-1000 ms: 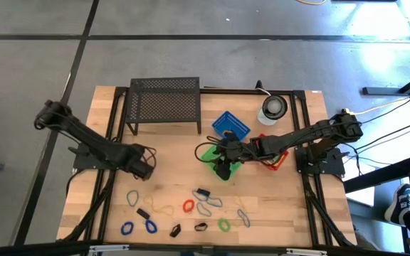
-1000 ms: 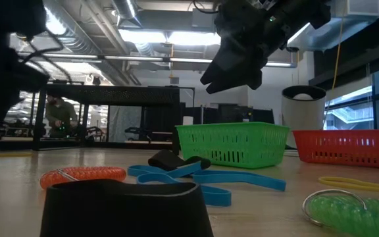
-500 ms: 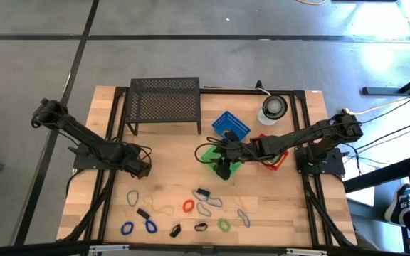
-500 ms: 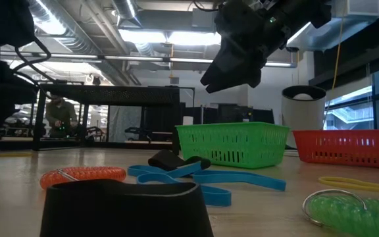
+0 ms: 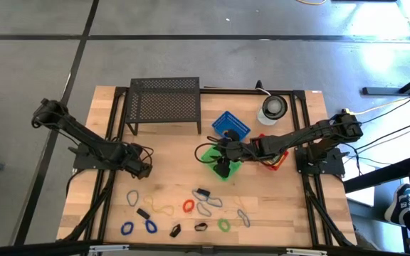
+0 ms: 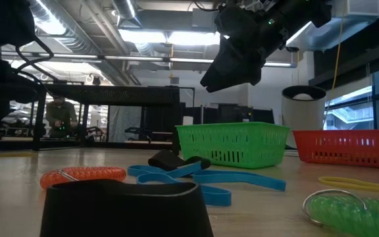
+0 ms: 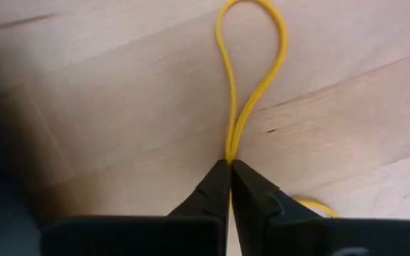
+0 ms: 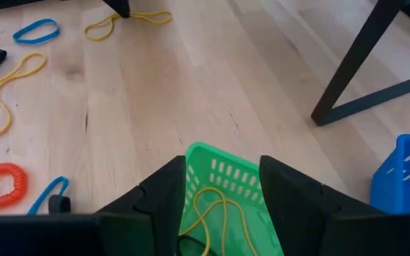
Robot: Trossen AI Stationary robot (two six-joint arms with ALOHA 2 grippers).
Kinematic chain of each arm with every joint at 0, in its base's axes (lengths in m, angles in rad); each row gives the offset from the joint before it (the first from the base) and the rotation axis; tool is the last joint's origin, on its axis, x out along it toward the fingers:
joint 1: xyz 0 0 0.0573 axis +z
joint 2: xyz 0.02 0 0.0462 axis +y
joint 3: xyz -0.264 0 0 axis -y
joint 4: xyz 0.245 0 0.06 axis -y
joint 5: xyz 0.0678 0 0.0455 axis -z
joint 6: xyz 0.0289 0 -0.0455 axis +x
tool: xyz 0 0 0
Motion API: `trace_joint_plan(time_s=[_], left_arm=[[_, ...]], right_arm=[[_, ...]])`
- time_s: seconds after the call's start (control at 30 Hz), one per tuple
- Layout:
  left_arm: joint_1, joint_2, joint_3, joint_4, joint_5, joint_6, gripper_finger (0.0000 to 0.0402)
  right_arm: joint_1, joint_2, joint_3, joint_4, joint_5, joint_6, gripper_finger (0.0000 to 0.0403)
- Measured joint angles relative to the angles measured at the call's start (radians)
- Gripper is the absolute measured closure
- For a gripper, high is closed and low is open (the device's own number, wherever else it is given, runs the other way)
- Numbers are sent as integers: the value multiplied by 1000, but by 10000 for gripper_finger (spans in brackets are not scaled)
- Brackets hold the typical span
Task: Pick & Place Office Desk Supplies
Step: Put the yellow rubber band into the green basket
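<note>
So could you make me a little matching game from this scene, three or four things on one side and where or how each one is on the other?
Things:
1. left gripper
2. right gripper
3. blue basket
4. red coiled loop

States or places:
A. open, above the green basket
B. lying flat on the table among the loose supplies
C. shut on a yellow rubber band
D. beside the green basket, on the mesh rack side

Pairs: 1-C, 2-A, 3-D, 4-B
</note>
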Motion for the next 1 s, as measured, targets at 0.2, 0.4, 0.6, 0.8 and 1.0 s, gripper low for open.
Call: trace_joint_plan(time_s=[0.2, 0.4, 0.6, 0.8, 1.0], left_arm=[[2, 3, 62, -3, -93, 125, 399], [1, 3, 177, 39, -285, 325, 399], [1, 2, 246, 292, -463, 668, 399], [0, 2, 253, 651, -565, 1041, 400], [0, 2, 253, 856, -614, 1259, 400]], right_arm=[[0, 0, 0, 0, 0, 4, 223], [0, 0, 0, 4, 5, 4, 223], [0, 0, 0, 18, 8, 6, 223], [0, 0, 0, 55, 8, 6, 223], [1, 0, 0, 98, -35, 6, 223]])
